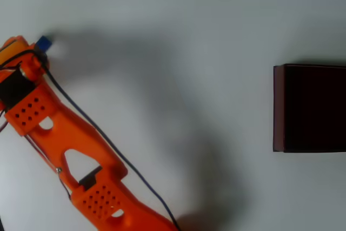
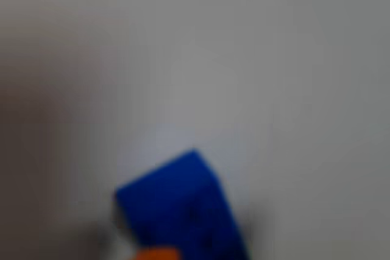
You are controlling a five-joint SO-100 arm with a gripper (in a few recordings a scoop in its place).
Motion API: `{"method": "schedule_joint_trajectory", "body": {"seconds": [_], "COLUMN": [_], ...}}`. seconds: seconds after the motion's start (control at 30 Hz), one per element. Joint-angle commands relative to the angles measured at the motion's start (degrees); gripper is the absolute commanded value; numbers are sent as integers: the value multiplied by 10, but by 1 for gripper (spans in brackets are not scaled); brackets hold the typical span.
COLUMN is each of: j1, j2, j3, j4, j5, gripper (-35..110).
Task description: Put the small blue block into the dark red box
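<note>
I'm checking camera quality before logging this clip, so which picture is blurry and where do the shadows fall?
Wrist view: soft and out of focus, the small blue block a fuzzy shape. Overhead view: sharper, with a broad grey shadow of the arm across the table; the dark red box interior reads nearly black.

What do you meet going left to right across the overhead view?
Orange arm with the small blue block at its upper tip → bare white table crossed by the arm's shadow → dark red box at the right edge.
</note>
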Motion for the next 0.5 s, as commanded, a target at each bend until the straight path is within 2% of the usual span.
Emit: {"method": "schedule_joint_trajectory", "body": {"seconds": [0.0,0.47], "j1": [5,11], "j2": [13,4], "j3": [-6,-5], "j4": [1,9], "j5": [2,-13], "gripper": [18,18]}}
